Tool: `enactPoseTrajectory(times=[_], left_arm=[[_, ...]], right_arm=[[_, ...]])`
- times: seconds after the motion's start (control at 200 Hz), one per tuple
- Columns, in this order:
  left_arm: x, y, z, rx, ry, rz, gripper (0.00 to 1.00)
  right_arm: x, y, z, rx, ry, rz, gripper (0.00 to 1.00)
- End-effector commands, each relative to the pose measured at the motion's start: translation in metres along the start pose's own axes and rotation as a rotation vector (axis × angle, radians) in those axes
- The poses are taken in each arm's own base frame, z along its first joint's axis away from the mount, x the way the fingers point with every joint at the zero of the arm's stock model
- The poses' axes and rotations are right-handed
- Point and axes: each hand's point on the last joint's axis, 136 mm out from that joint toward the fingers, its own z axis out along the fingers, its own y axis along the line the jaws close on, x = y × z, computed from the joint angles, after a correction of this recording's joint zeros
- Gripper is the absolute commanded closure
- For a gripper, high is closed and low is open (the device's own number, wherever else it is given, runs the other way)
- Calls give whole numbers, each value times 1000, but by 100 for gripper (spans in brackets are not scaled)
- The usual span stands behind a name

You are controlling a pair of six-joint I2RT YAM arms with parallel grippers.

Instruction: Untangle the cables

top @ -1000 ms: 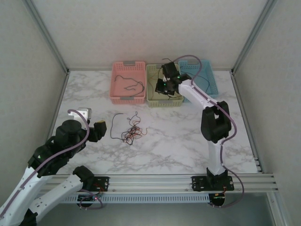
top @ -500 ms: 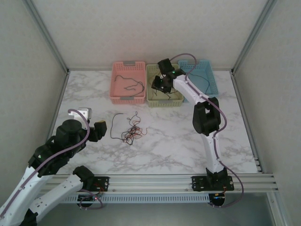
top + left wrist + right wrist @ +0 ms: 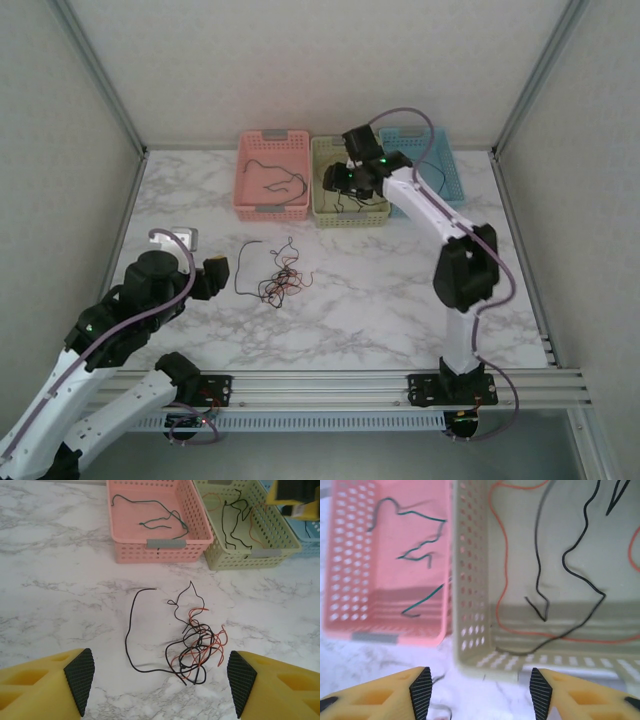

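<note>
Left gripper: the left gripper hung well above the marble table on the near left, jaws spread wide, nothing between them.
Right gripper: the right gripper was way out at the far side over the near edge of the yellow-green basket. Its fingers were apart and it wasn't holding a thing.
Main tangle: the tangle of cables sat on the table just right of the left gripper. It was a messy knot of black and red-orange strands, nearer the right yellow finger in the left wrist view.
Loose strand: one long black strand curved out of the left side of the knot and lay flat on the marble.
Baskets: three stood in a row along the far edge. The pink basket was on the left, the yellow-green one was in the middle and touched it, and the blue basket was on the right.
Pink basket contents: a green cable lay squiggled on the bottom.
Yellow-green basket contents: a black cable and a red-orange cable lay loose on the floor, crossing each other.
Blue basket contents: something thin and dark was in there, too small to tell more.
</note>
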Motion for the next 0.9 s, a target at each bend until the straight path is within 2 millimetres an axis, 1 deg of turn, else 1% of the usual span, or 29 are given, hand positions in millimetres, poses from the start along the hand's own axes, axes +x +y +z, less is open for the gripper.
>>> enactPoseTrajectory(times=[0.0,0.075,0.08,0.1,0.16,0.175,0.19,0.25,0.35,0.435,0.541,0.591,0.621,0.686,0.751,0.811,0.896], left_arm=[[4,0,5,-7,20,-24,25],[3,5,11,-55,31,-112,23],[4,5,12,-55,33,-119,23],[5,2,16,-45,37,-143,23],[15,-13,34,17,64,-197,23],[17,-14,39,18,70,-207,23],[20,-15,44,17,75,-220,23],[34,-15,65,-8,113,-227,23],[50,-5,92,-116,167,-196,23],[66,3,116,-176,198,-181,23],[90,14,142,-222,243,-204,24],[98,21,154,-242,253,-221,24],[101,24,160,-244,268,-234,26],[105,32,173,-267,296,-254,30],[103,36,184,-295,312,-242,30],[108,42,196,-318,341,-243,31],[110,43,209,-322,374,-246,34]], right_arm=[[2,15,-59,-86,-149,-82,43],[24,12,-81,-133,-176,-104,43],[22,14,-85,-141,-185,-106,43],[29,12,-89,-148,-187,-108,44],[49,2,-101,-160,-190,-115,44],[53,1,-102,-162,-187,-117,44],[58,-2,-107,-168,-191,-119,44],[75,-11,-117,-177,-187,-122,44],[99,-25,-131,-181,-177,-121,45],[114,-35,-142,-183,-180,-115,45],[129,-45,-145,-177,-169,-108,44],[135,-49,-143,-173,-157,-100,44],[140,-52,-142,-173,-148,-92,44],[146,-55,-140,-177,-142,-81,45],[149,-59,-141,-181,-160,-75,45],[152,-65,-143,-171,-183,-73,45],[155,-71,-145,-155,-191,-75,45]])
